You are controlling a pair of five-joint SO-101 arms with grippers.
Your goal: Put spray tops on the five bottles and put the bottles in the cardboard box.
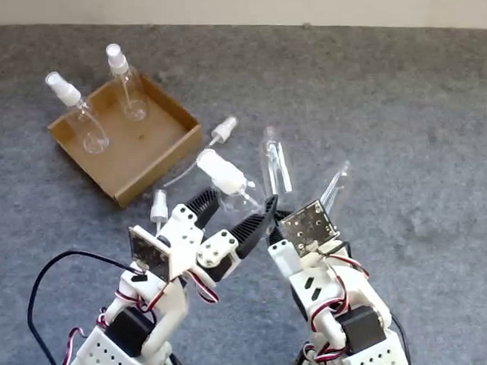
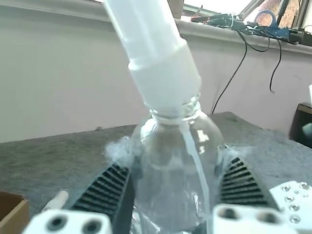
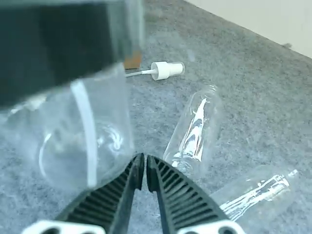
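Observation:
My left gripper (image 1: 228, 213) is shut on a clear bottle (image 1: 238, 200) with a white spray top (image 1: 219, 171) on its neck, held tilted above the carpet. In the left wrist view the bottle (image 2: 175, 165) sits between the two fingers (image 2: 107, 192) and the spray top (image 2: 156, 58) leans away. My right gripper (image 3: 145, 168) is shut on nothing, its tips right beside the held bottle (image 3: 83, 141). Two capless bottles (image 1: 275, 165) (image 1: 337, 186) lie on the carpet beyond it. The cardboard box (image 1: 174, 149) holds two capped bottles (image 1: 81, 116) (image 1: 128, 86).
Two loose spray tops lie on the carpet: one (image 1: 224, 129) next to the box's near corner, one (image 1: 159, 206) by my left arm. The right wrist view shows the first spray top (image 3: 165, 69) and both capless bottles (image 3: 195, 126) (image 3: 258, 195). Open carpet stretches to the right.

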